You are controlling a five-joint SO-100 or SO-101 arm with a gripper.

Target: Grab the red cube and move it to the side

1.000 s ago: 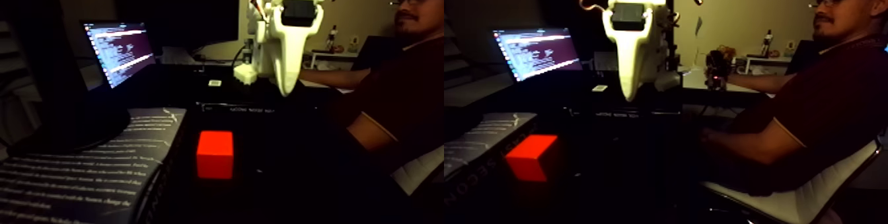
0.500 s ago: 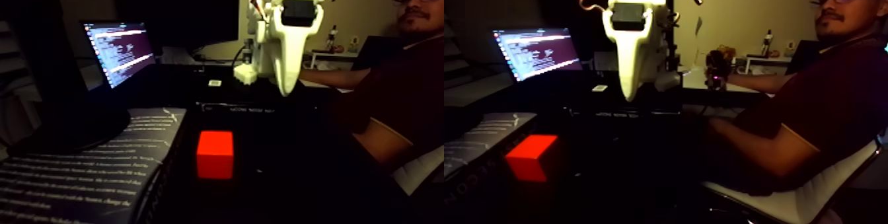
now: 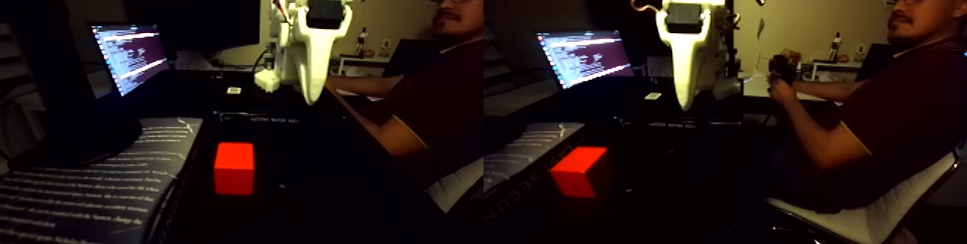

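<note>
The white claw [image 3: 311,96] is hanging high with nothing in its grip; whether it's parted, I cannot tell. The red cube [image 3: 234,168] is sitting below-left of it on the dark tabletop [image 3: 309,189]. Descending straight would probably be missing it.

White gripper [image 3: 311,97] hangs above the red cube [image 3: 234,168] — well apart (dim room).

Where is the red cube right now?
In the fixed view's left half, the red cube sits on the dark table, below the raised gripper and right of the printed mat.
</note>
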